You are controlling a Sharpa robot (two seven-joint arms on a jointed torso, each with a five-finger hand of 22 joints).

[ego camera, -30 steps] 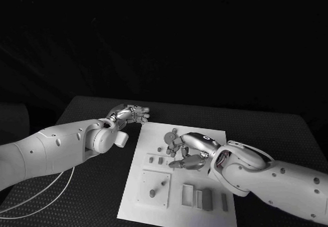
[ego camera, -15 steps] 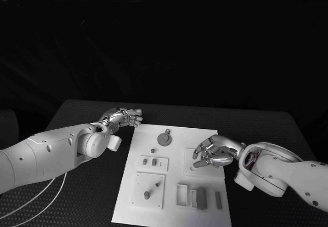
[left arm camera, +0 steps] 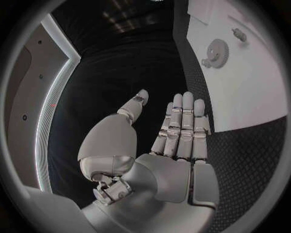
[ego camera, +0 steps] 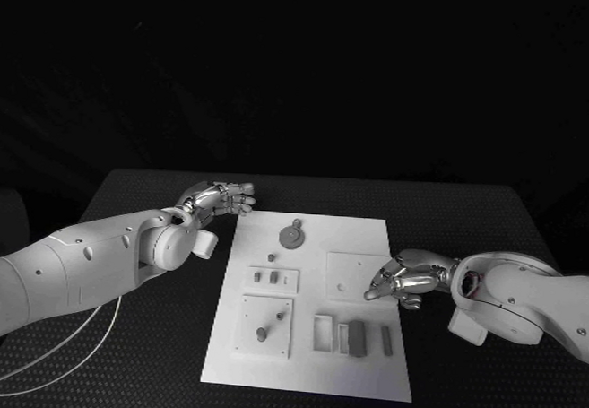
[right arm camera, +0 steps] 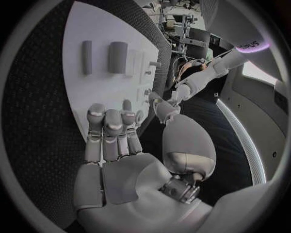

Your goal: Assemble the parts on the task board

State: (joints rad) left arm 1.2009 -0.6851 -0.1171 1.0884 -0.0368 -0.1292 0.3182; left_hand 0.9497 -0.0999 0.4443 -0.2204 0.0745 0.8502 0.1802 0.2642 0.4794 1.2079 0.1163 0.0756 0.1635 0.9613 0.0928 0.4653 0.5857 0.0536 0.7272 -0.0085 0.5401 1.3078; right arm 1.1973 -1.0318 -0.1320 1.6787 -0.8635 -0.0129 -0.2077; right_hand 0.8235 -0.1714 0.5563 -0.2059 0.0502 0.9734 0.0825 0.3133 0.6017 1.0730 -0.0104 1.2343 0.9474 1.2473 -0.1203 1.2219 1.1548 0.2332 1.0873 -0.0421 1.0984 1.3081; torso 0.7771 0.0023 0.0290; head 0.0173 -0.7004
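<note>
Since a second ago our right hand (ego camera: 402,284) has drawn back off the task board (ego camera: 358,238) to its right edge — fingers apart, holding nothing. Our left hand (ego camera: 221,200) sits at the board's upper left corner, over the black counter (ego camera: 475,210), fingers straight and together with the thumb apart, empty too. We see the board at centre frame, with a round gear part (ego camera: 293,234) near its top, small pegs (ego camera: 274,276) mid-left and upright blocks (ego camera: 356,336) lower right. We can read no writing on the board. Bare counter runs along both sides of the board.
</note>
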